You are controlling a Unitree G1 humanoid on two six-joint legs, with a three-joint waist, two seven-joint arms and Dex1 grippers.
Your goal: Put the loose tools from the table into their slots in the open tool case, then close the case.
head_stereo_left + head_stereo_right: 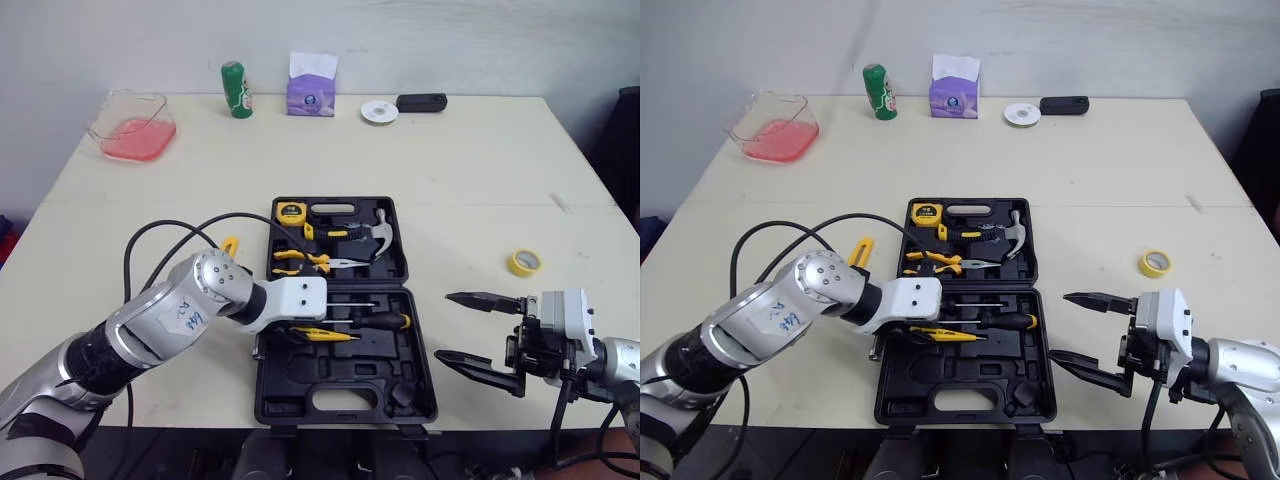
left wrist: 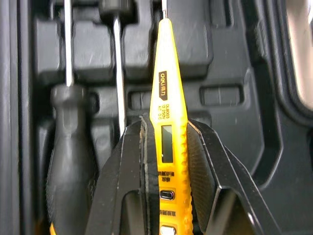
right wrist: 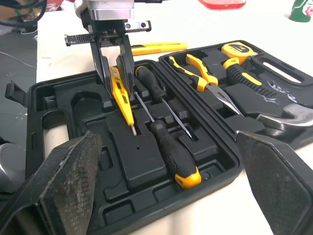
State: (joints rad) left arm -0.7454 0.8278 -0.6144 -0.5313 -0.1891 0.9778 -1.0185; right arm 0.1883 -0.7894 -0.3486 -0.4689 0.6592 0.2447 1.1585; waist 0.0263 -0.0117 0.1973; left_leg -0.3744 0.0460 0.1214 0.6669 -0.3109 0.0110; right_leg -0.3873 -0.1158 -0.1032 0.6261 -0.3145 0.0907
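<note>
The left pincer (image 3: 119, 85) is pinching a yellow tester (image 2: 168, 98) around mid-body, low over the near half of the open case (image 1: 420, 390). The tester's tip points right. It lies just near of a black-handled screwdriver (image 1: 385, 320) already seated there.

The main risk is a missed slot. With the pinch at the middle, the tester could pivot and come down across the screwdriver's shaft or on a ridge of the moulding. If it sits proud, the lid would not shut later. The recess under it is partly hidden by the pincer, so the alignment is hard to judge.

The right pincer (image 1: 447, 326) is spread wide and empty, just right of the case. If it swung inward it could nudge the case.

A yellow knife (image 1: 861, 250) lies loose on the desk (image 1: 480, 160) left of the case, near the left arm's cable, which could drag it. A tape roll (image 1: 524, 262) sits well right.

The tester's body reads "deli", with what looks like a model number below. A handwritten tag (image 1: 185, 315) on the left arm begins "A2", and the rest is unclear.
</note>
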